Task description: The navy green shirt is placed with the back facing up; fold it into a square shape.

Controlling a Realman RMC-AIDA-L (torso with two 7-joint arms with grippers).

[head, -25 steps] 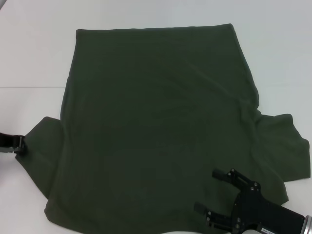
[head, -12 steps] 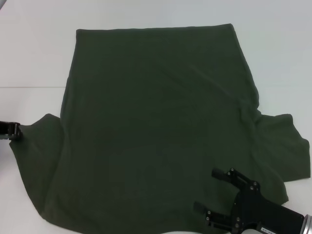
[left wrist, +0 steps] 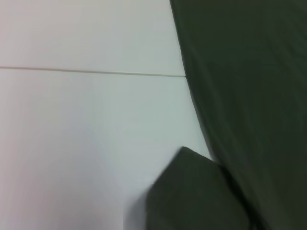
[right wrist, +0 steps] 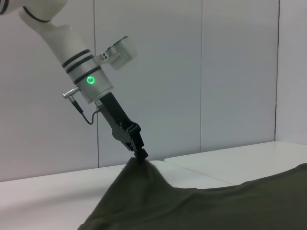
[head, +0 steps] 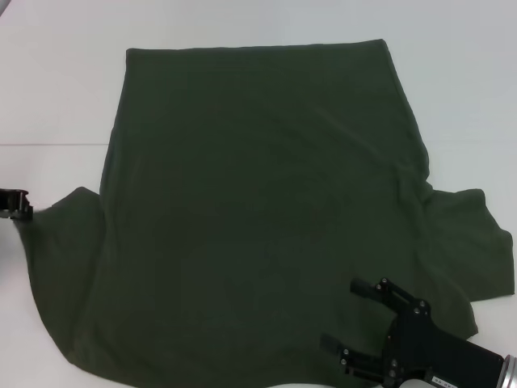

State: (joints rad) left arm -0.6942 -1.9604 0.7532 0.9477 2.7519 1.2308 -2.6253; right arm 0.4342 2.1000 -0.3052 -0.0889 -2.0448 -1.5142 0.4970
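The navy green shirt (head: 258,202) lies spread flat on the white table (head: 56,89), hem at the far side. My left gripper (head: 24,208) sits at the table's far left, shut on the tip of the shirt's left sleeve (head: 65,267). In the right wrist view the left gripper (right wrist: 140,154) pinches the cloth (right wrist: 216,201) up into a small peak. My right gripper (head: 346,317) hovers open over the shirt's near right part, nothing between its fingers. The left wrist view shows the shirt's side edge (left wrist: 249,72) and the sleeve (left wrist: 192,196).
The right sleeve (head: 472,242) lies spread out toward the table's right edge. A thin seam (head: 48,145) runs across the tabletop at the left. Bare white table surrounds the shirt on the far side and on the left.
My left gripper has moved left and slightly away, drawing the left sleeve outward so it spreads wider. The right arm has not moved.
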